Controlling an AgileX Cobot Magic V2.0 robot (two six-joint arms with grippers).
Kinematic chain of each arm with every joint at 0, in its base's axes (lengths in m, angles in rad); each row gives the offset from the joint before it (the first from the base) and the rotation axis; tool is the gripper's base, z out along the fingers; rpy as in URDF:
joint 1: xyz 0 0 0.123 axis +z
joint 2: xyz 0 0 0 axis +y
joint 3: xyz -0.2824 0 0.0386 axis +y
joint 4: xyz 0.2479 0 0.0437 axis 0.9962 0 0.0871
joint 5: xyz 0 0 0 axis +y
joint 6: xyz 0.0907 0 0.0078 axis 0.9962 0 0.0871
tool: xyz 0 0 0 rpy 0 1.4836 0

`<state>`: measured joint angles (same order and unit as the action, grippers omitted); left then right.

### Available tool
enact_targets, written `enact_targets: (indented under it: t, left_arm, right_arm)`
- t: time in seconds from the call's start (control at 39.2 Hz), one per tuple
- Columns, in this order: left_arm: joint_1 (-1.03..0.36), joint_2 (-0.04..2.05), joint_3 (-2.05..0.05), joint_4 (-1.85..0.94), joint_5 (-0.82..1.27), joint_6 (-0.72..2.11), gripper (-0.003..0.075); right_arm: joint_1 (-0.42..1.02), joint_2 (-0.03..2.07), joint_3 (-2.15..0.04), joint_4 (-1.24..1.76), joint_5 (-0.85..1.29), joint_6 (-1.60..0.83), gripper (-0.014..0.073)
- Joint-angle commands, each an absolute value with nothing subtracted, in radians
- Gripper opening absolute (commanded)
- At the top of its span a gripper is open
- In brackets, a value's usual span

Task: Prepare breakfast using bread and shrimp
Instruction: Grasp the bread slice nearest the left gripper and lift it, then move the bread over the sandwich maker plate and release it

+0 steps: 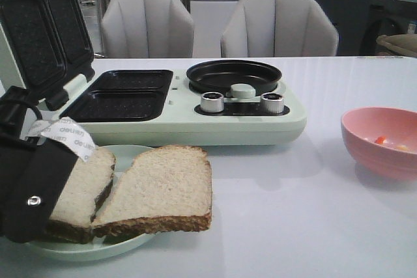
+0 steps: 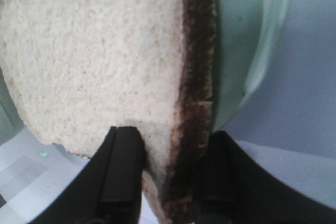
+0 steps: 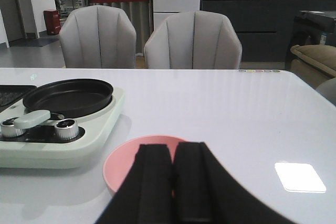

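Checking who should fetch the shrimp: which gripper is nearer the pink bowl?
Right. The right gripper hovers just before the pink bowl, jaws together. The left gripper is across the table at the bread, jaws around one slice.

Bread [image 1: 159, 190] on plate [image 1: 98, 249] before cooker [image 1: 195, 105]; bowl [image 1: 381, 141] with shrimp [image 1: 382, 140] to the right.

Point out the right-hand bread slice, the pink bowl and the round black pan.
Right-hand bread slice [image 1: 163, 187]: front view, middle of its pale top face.
Pink bowl [image 1: 365, 144]: front view, outer wall.
Round black pan [image 1: 233, 74]: front view, dark inner floor.
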<state>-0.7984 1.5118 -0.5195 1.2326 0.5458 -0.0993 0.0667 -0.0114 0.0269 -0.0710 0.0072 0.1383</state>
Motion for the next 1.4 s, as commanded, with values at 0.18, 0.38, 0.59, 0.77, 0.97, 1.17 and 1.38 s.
enact_targets:
  t: [0.18,0.38,0.59,0.77,0.97,1.17,1.38]
  left_arm:
    - [-0.835,1.424,-0.565,1.22,0.653,-0.106,0.0191]
    - [-0.865,1.3,-0.632,1.214,0.672,-0.106,0.0191]
    - [-0.836,1.264,-0.758,1.273,0.698,-0.106,0.0191]
    - [-0.752,1.295,-0.865,1.364,0.618,-0.106,0.0191]
    - [-0.609,1.362,-0.972,1.412,0.459,-0.106,0.019]
    - [-0.467,1.474,-1.103,1.428,0.34,-0.106,0.019]
    - [-0.392,1.616,-1.25,1.436,0.252,-0.129,0.019]
  right_arm:
    - [0.066,-0.031,0.01,-0.083,-0.072,0.127,0.0139]
    - [0.066,-0.031,0.01,-0.083,-0.072,0.127,0.0139]
    - [0.066,-0.031,0.01,-0.083,-0.072,0.127,0.0139]
    - [0.066,-0.031,0.01,-0.083,-0.072,0.127,0.0139]
    - [0.066,-0.031,0.01,-0.083,-0.072,0.127,0.0139]
    - [0.066,-0.031,0.01,-0.083,-0.072,0.127,0.0139]
    - [0.066,-0.031,0.01,-0.083,-0.072,0.127,0.0139]
